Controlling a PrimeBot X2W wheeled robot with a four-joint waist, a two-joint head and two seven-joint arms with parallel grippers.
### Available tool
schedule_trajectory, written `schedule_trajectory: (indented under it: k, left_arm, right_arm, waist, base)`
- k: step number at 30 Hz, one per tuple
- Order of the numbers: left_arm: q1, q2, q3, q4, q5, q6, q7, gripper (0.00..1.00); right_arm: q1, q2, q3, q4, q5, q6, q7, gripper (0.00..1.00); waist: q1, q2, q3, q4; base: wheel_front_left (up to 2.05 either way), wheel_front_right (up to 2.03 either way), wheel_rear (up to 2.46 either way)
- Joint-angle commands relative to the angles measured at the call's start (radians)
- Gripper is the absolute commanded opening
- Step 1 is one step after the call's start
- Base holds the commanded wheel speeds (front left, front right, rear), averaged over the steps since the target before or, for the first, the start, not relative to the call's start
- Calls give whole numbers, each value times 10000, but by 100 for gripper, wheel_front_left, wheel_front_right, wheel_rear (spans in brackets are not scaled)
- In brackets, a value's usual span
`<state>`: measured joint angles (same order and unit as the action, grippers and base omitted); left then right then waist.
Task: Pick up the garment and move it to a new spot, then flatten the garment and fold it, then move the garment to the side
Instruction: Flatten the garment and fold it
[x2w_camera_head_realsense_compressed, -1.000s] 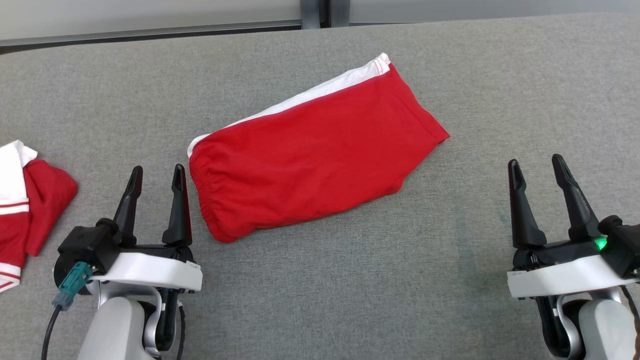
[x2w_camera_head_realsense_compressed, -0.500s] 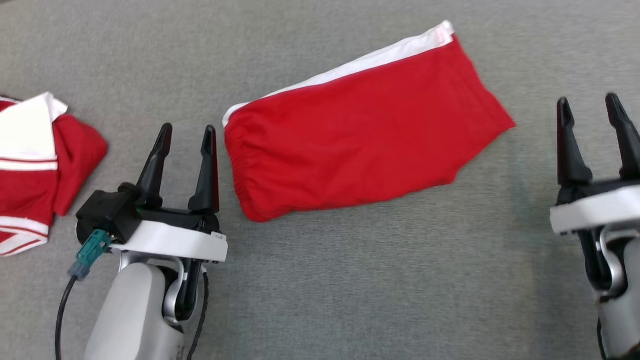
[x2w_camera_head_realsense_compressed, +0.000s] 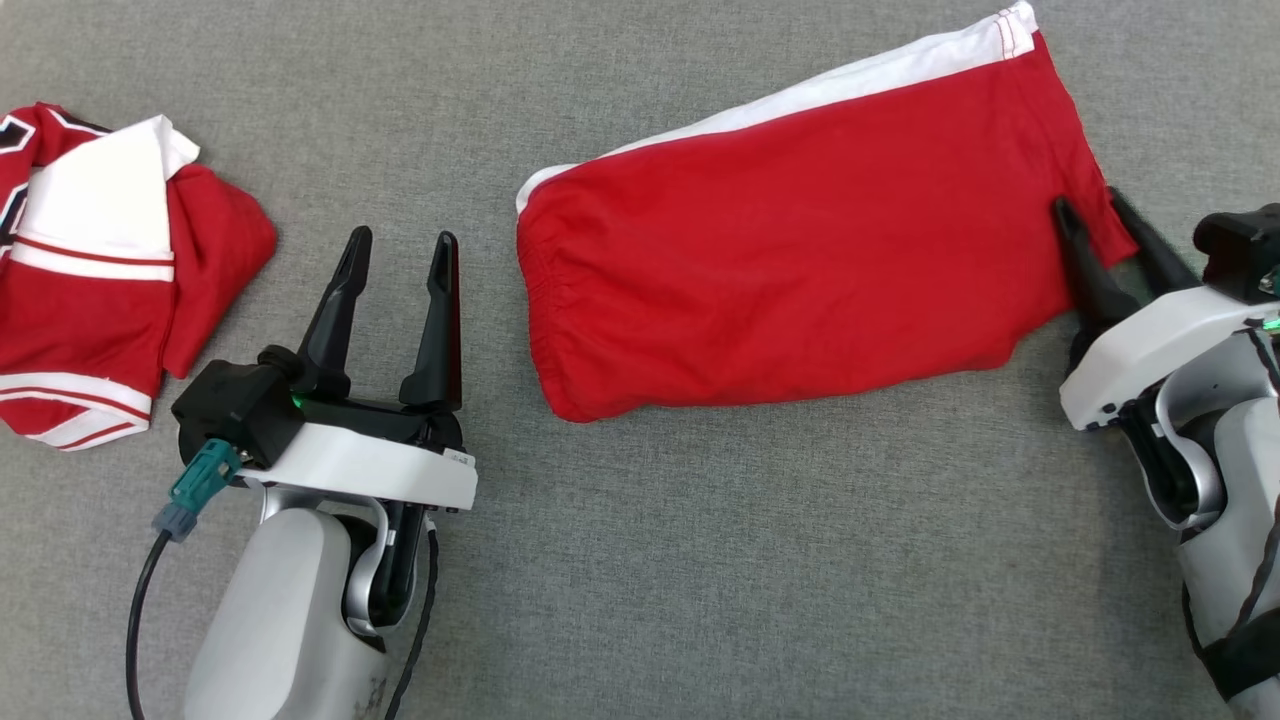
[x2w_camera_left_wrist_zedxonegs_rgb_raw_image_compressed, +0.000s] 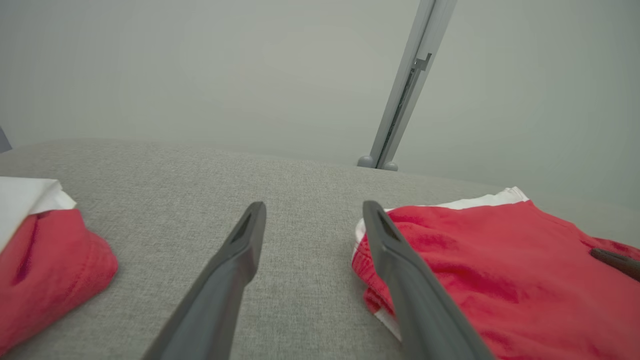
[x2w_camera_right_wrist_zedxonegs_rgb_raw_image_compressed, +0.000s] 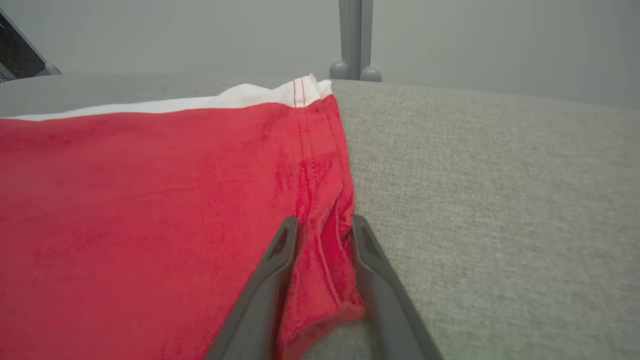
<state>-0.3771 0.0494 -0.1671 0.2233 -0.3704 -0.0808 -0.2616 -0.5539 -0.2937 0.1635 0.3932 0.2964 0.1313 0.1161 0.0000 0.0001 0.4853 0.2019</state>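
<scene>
Right jaws now apparently around garment (x2w_camera_head_realsense_compressed: 800, 250)

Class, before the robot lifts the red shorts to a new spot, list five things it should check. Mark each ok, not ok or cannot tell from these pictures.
1. Jaws of the right gripper straddle the hem corner of the shorts: ok.
2. Those jaws are clamped firmly on the fabric: cannot tell.
3. The left gripper has the waistband: not ok. Its jaws are open, beside it and apart.
4. The second garment lies apart from the shorts: ok.
5. Bare grey surface is available for a new spot: ok.
</scene>
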Motion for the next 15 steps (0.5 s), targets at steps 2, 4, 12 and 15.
schedule_trajectory:
  k: [2,4,12,15]
  left_arm:
    - [-154,30,10,-9,4,35,-46,100]
    - [-129,30,42,-7,63,63,-44,100]
    - [356,39,359,112,295,11,-46,100]
    - [565,33,433,186,373,-25,-44,100]
  right_arm:
    - [128,-6,55,120,-19,-13,204,0]
    - [179,31,74,15,21,-16,238,0]
    - [1664,677,-270,-950,-117,-15,-333,0]
    - [2651,918,-624,-1452,-134,-15,-514,0]
  waist:
    - [0,-1,-36,-50]
    - [0,-1,-92,-132]
    - [0,-1,-765,-769]
    - [0,-1,-1064,-952]
  base:
    - [0,0,0]
    - [0,0,0]
    - [0,0,0]
    - [0,0,0]
